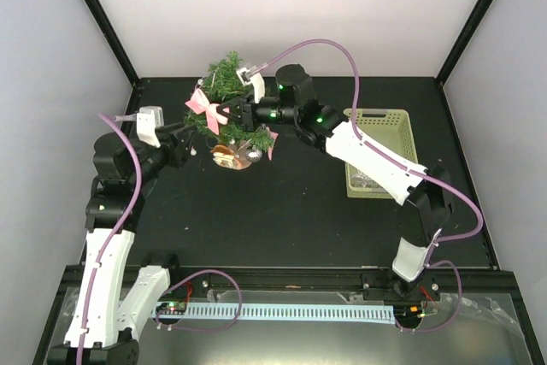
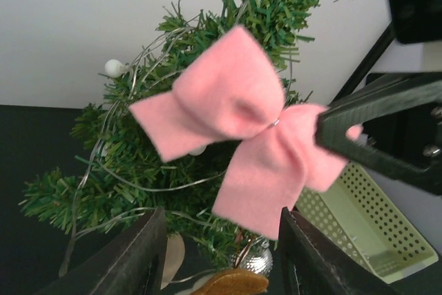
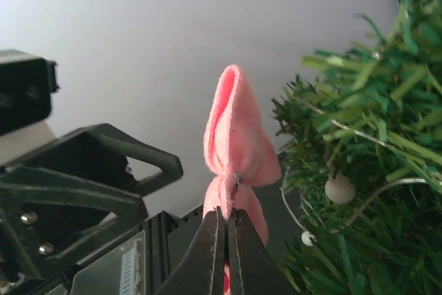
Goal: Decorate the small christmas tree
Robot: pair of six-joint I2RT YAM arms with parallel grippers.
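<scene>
The small christmas tree stands at the back of the black table, strung with thin wire and white beads, and fills the left wrist view as a bushy green cone. A pink felt bow hangs against its side. My right gripper is shut on the bow, pinching one loop, and reaches in from the right. My left gripper is open just left of the tree. The bow's lower tail hangs at the tips of its fingers, unclamped.
A silver bauble and a brown felt ornament sit low on the tree. A pale green lattice basket lies on the table to the right. The enclosure's white back wall rises close behind the tree.
</scene>
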